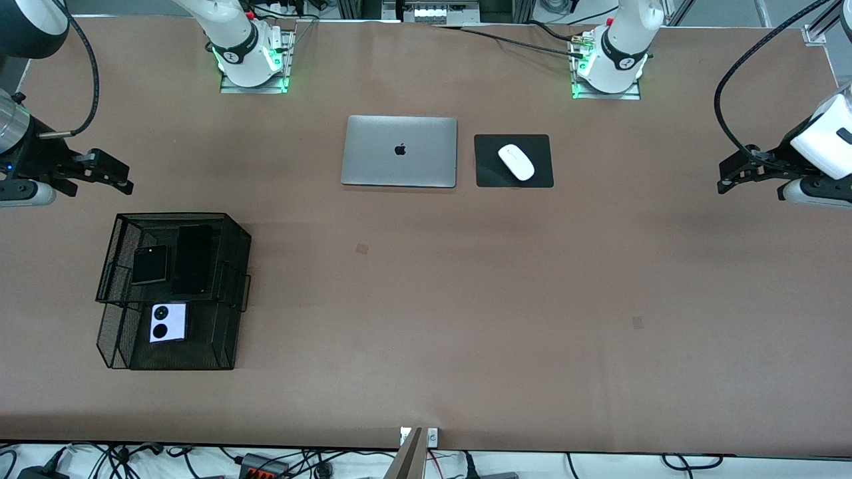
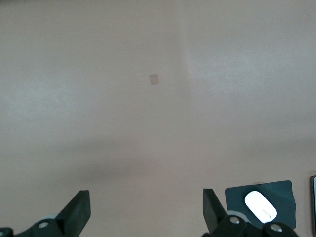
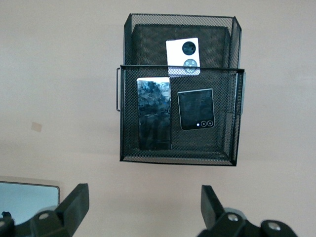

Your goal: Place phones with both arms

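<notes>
The right gripper's (image 3: 143,207) black wedge-shaped fingers (image 3: 75,200) stand wide apart and hold nothing, up over bare table at the right arm's end, with the mesh rack below it nearer the front camera. The left gripper's (image 2: 146,210) fingers (image 2: 79,207) are spread just as wide and empty, over bare table at the left arm's end; both arms wait.

The two-tier rack (image 1: 236,233) is black wire mesh, boxy and open-topped. In its upper tray the long black phone (image 1: 193,259), a glossy flat slab, lies beside the squarish black flip phone (image 1: 149,264). In the lower tray, nearer the front camera, lies the lilac-white flip phone (image 1: 167,322) with two black circles; the upper tray's edge covers one end of it.

The table (image 1: 466,299) is matte brown. Near its middle sit a shut silver laptop (image 1: 399,151) and, beside it, a smooth white mouse (image 1: 516,161) on a black pad (image 1: 489,173), which the left wrist view shows.
</notes>
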Controlling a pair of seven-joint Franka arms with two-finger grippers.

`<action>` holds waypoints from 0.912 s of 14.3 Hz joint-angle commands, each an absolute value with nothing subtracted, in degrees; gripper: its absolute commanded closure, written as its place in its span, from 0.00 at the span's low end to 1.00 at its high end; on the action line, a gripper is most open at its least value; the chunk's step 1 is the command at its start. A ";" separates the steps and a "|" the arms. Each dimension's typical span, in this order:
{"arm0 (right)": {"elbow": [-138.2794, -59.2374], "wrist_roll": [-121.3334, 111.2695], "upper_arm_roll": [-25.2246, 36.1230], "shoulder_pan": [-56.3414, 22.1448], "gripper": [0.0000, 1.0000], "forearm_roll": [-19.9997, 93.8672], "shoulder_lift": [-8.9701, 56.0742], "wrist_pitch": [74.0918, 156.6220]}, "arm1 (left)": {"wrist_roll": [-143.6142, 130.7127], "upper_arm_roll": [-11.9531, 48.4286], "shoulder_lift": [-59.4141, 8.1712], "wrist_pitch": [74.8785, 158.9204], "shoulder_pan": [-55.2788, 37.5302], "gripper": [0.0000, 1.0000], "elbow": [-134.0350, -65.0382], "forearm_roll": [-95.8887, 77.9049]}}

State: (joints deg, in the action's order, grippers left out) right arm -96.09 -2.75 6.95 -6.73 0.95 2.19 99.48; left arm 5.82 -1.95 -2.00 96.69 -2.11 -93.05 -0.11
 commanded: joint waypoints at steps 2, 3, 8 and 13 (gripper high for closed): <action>-100.10 0.96 6.86 -7.03 0.00 -0.09 -0.43 99.40 | 5.89 -1.76 -1.93 95.45 -1.93 0.00 -92.02 0.70; -101.06 0.97 6.86 -7.03 0.00 -0.09 -0.79 99.67 | 5.98 -1.76 -1.93 95.45 -1.93 0.00 -92.02 0.70; -101.08 0.70 6.86 -6.94 0.00 -0.35 -1.06 100.20 | 5.80 -1.67 -1.93 95.45 -2.11 0.00 -92.02 0.70; -99.58 0.79 6.86 -7.03 0.00 -0.44 -0.35 99.58 | 5.98 -1.67 -1.93 94.13 -2.11 0.00 -92.02 0.79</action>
